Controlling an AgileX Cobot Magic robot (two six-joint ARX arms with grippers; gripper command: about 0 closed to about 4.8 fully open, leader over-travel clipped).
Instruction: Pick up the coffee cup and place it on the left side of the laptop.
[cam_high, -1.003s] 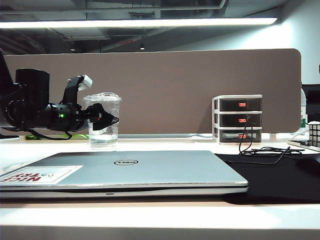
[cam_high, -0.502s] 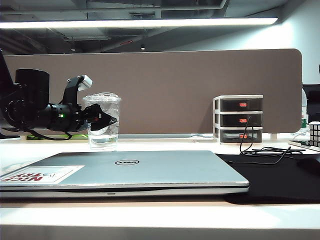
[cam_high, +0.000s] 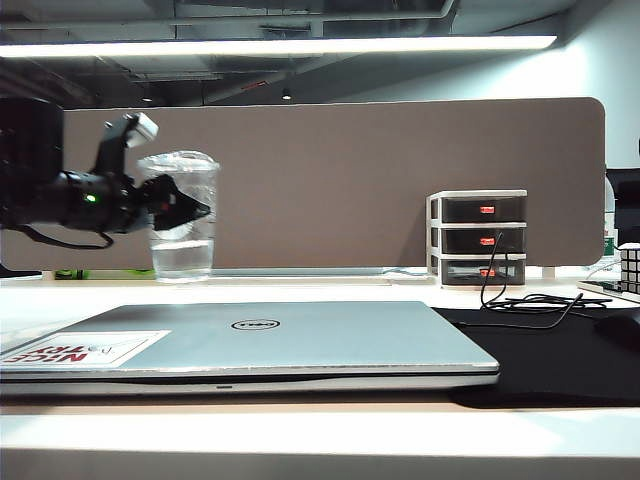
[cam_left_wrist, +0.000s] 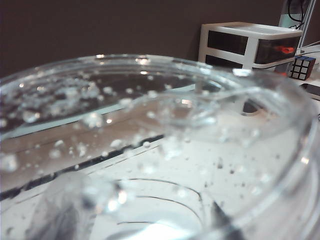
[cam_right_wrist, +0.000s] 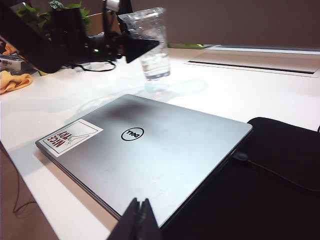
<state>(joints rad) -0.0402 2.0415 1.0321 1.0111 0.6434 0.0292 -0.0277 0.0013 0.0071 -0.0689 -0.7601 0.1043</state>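
Note:
My left gripper (cam_high: 190, 210) is shut on the coffee cup (cam_high: 182, 240), a clear plastic cup with a domed lid. It holds the cup upright just above the white table, behind the laptop's left part. The cup (cam_left_wrist: 165, 125) fills the left wrist view, and dark fingers (cam_left_wrist: 220, 222) show through its wall. The closed silver laptop (cam_high: 300, 340) lies flat in front, with a sticker on its left corner. In the right wrist view the cup (cam_right_wrist: 154, 60) hangs beyond the laptop (cam_right_wrist: 165, 150). My right gripper (cam_right_wrist: 140, 202) is shut and empty over the laptop's near edge.
A small white drawer unit (cam_high: 476, 238) stands at the back right, with black cables (cam_high: 520, 298) trailing onto a black mat (cam_high: 560, 350) right of the laptop. A puzzle cube (cam_high: 628, 268) sits at the far right. A brown partition (cam_high: 380, 180) backs the table. An orange cloth (cam_right_wrist: 12, 80) lies far left.
My left gripper closed on the cup, then lifted it a little and carried it leftward. The laptop and the right arm stayed still.

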